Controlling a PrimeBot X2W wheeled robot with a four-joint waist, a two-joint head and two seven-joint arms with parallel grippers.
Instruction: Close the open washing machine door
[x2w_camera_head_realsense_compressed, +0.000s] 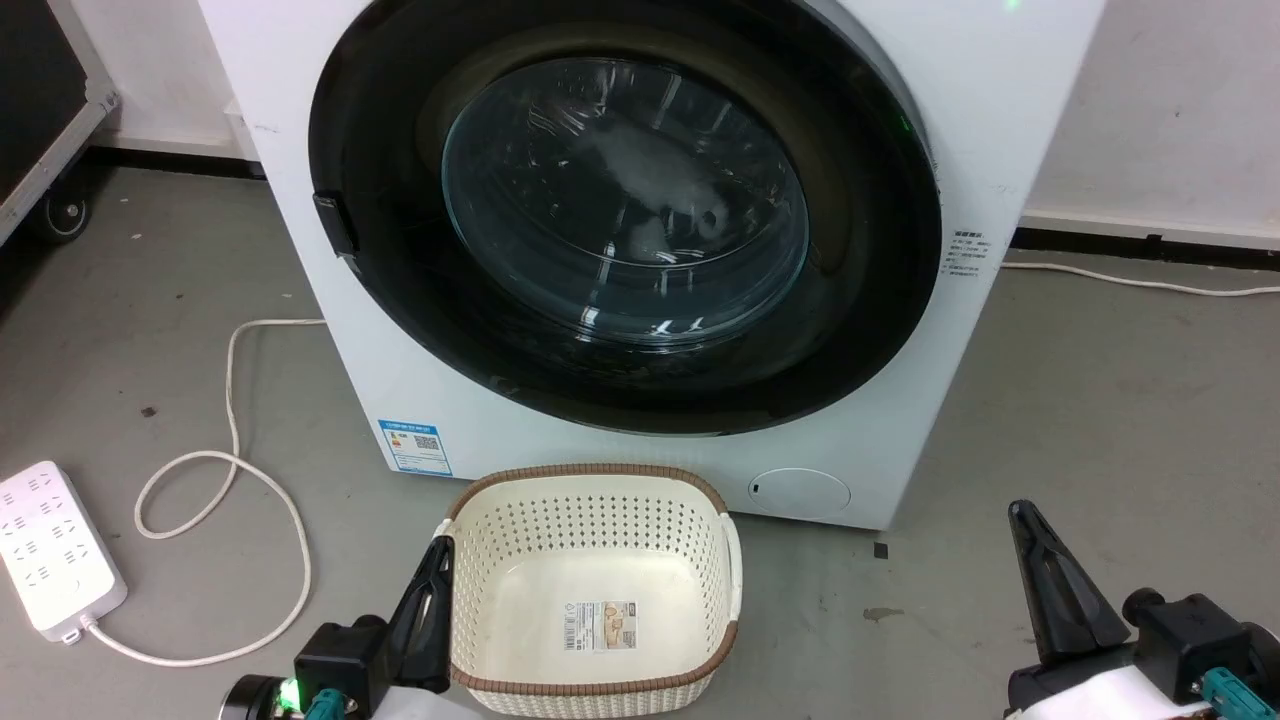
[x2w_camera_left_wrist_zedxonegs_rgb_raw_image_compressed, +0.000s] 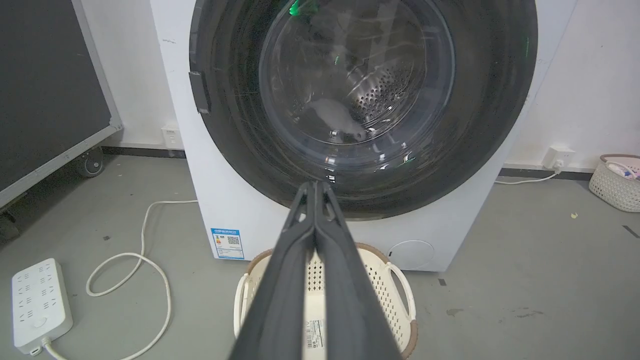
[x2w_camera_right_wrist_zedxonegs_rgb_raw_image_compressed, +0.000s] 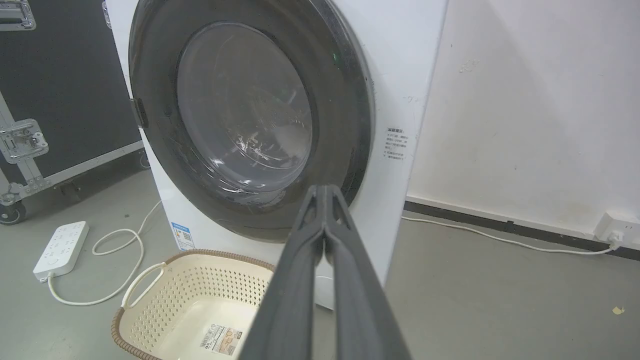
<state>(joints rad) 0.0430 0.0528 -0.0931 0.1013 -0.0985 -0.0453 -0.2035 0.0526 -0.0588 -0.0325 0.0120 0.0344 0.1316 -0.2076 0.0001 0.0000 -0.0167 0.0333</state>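
Note:
The white washing machine (x2w_camera_head_realsense_compressed: 1000, 110) stands straight ahead. Its round black-rimmed door (x2w_camera_head_realsense_compressed: 625, 200) lies flat against the front, and pale laundry shows dimly through the bulging glass (x2w_camera_left_wrist_zedxonegs_rgb_raw_image_compressed: 350, 85). No gap shows along the door rim (x2w_camera_right_wrist_zedxonegs_rgb_raw_image_compressed: 350, 100) in the right wrist view. My left gripper (x2w_camera_head_realsense_compressed: 440, 550) is shut and empty, low at the left beside the basket. Low at the right my right gripper (x2w_camera_head_realsense_compressed: 1022, 515) is shut and empty too. Both point at the machine, well short of it: left gripper (x2w_camera_left_wrist_zedxonegs_rgb_raw_image_compressed: 315, 186), right gripper (x2w_camera_right_wrist_zedxonegs_rgb_raw_image_compressed: 325, 190).
A cream perforated laundry basket (x2w_camera_head_realsense_compressed: 590, 560) sits empty on the floor just before the machine. A white power strip (x2w_camera_head_realsense_compressed: 55, 550) and looping cable (x2w_camera_head_realsense_compressed: 230, 470) lie at the left. A black wheeled case (x2w_camera_right_wrist_zedxonegs_rgb_raw_image_compressed: 65, 75) stands left of the machine. A second basket (x2w_camera_left_wrist_zedxonegs_rgb_raw_image_compressed: 617, 180) is far right.

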